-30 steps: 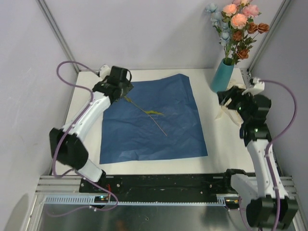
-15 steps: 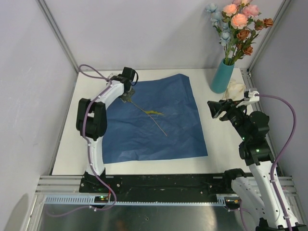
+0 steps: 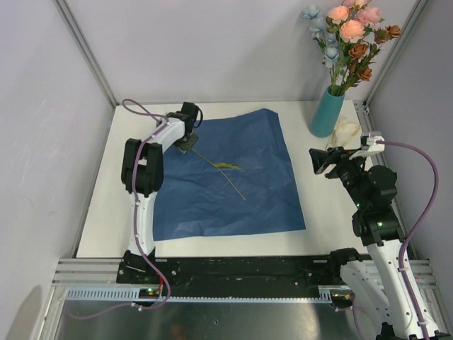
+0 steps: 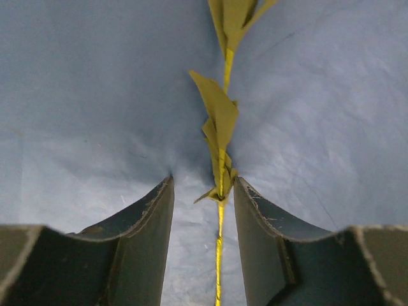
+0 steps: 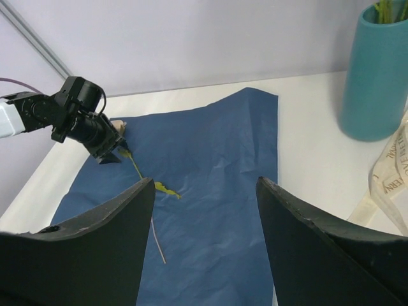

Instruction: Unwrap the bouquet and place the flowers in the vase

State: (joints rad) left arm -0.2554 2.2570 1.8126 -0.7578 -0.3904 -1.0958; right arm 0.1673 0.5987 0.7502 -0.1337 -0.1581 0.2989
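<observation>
Top view, flowers: most of the flowers (image 3: 350, 39) stood in the vase (image 3: 326, 115), at the far right corner of the table (image 3: 106, 205).
Top view, wrapping: the blue tissue paper (image 3: 241, 205) lay spread flat, and the cream ribbon (image 3: 347, 131) lay just beside the foot of the vase.
Top view, last stem: the last stem (image 3: 228, 173), thin and with a few leaves, lay on the paper, well apart from the vase.
Top view, left gripper: the left gripper (image 3: 187, 142) was down at the far left end of this stem.
Top view, right gripper: the right gripper (image 3: 320, 160) hung above the table near the vase and carried nothing.
Left wrist view, fingers: the two fingers (image 4: 140, 220) rested on the paper, one on each side of the stem. We saw a gap between them wider than the stem, so they were half spread and not yet pinching.
Right wrist view, fingers: they were widely spread with nothing between them. The vase and ribbon were at the right.
Step in hand: we judged the unwrapping done and the pickup of the last stem to be in progress.
Next move: we thought it called for closing fully on the thin stem without catching the paper. Then it must be lifted and carried across to the narrow, crowded mouth of the vase.
</observation>
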